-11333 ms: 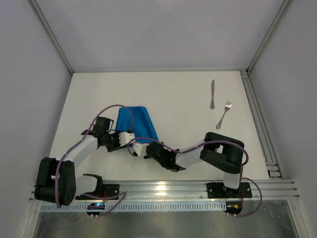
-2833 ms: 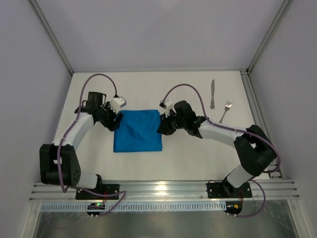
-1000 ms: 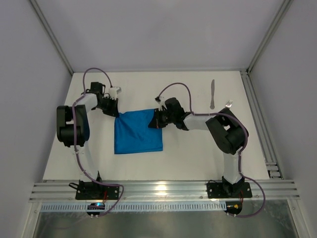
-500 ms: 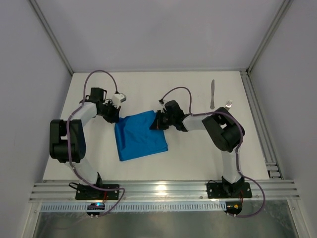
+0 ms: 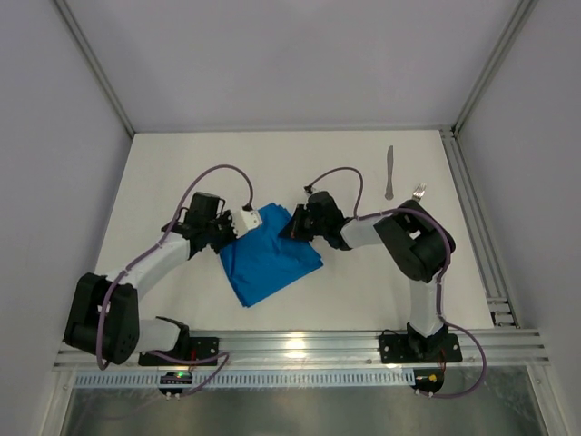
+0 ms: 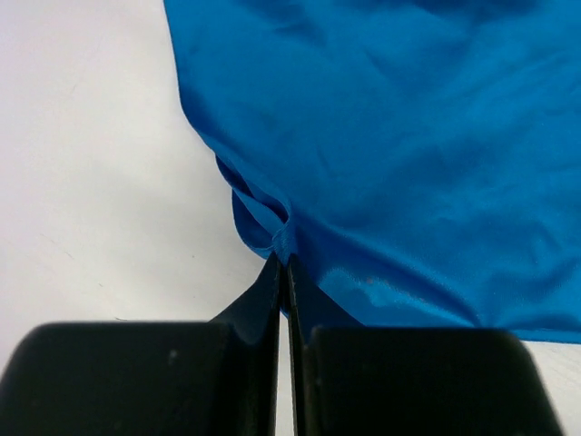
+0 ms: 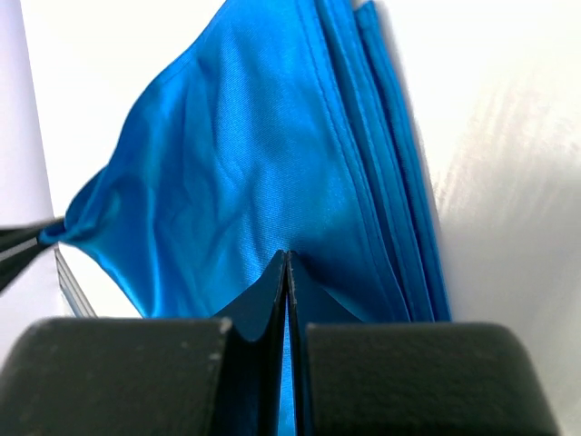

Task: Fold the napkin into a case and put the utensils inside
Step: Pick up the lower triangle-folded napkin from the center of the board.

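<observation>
Napkin (image 5: 272,259) corners between left fingers (image 6: 259,304), right fingers (image 7: 259,309)

no writing, label, brand, number or sign can be read in any view.

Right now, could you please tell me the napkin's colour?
Bright blue napkin, clearest in the right wrist view.
</observation>
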Tool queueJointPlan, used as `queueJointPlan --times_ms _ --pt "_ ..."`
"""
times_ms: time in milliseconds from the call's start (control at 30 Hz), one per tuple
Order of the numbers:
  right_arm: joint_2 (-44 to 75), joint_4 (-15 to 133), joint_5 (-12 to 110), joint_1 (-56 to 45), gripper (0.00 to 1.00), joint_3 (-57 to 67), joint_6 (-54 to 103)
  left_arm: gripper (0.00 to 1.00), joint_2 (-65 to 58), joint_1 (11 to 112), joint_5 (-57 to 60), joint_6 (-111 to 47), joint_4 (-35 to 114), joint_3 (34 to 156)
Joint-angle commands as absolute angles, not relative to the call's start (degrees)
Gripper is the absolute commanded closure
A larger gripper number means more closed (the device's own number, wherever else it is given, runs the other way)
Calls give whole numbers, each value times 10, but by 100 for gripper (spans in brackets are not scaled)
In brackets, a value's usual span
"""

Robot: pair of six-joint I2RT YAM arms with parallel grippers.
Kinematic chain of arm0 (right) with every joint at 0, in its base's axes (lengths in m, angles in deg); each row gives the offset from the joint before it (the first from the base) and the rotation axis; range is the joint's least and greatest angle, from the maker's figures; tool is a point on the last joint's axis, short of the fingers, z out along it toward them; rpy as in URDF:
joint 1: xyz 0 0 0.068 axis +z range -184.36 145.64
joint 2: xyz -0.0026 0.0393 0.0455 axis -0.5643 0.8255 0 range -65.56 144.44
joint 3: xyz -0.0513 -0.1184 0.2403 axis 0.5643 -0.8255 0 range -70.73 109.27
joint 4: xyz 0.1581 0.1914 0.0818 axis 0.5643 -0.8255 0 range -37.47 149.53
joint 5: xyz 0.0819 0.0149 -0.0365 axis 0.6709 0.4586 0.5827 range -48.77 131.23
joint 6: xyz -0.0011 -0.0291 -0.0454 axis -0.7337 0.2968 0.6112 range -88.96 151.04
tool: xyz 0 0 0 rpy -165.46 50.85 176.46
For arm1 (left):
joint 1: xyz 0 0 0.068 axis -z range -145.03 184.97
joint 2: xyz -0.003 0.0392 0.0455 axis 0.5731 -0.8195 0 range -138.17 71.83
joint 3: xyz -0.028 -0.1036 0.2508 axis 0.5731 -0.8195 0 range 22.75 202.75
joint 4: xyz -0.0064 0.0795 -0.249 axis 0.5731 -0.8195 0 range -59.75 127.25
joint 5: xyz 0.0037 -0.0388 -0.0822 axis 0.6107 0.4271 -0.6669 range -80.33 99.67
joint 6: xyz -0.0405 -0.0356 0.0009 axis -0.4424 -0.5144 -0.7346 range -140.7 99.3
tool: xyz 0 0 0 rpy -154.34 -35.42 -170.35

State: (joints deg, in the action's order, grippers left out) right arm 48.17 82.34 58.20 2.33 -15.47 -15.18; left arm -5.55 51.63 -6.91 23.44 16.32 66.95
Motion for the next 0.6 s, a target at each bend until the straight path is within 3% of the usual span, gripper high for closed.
queueJointPlan --times_ms 0,233,567 --pt "472 823 520 22 96 -185 -183 100 -16 549 -12 249 231 642" --pt "434 856 527 26 96 -208 -174 100 -2 612 63 273 276 595" --pt "372 928 629 49 96 -252 -115 100 -56 586 107 211 317 669"
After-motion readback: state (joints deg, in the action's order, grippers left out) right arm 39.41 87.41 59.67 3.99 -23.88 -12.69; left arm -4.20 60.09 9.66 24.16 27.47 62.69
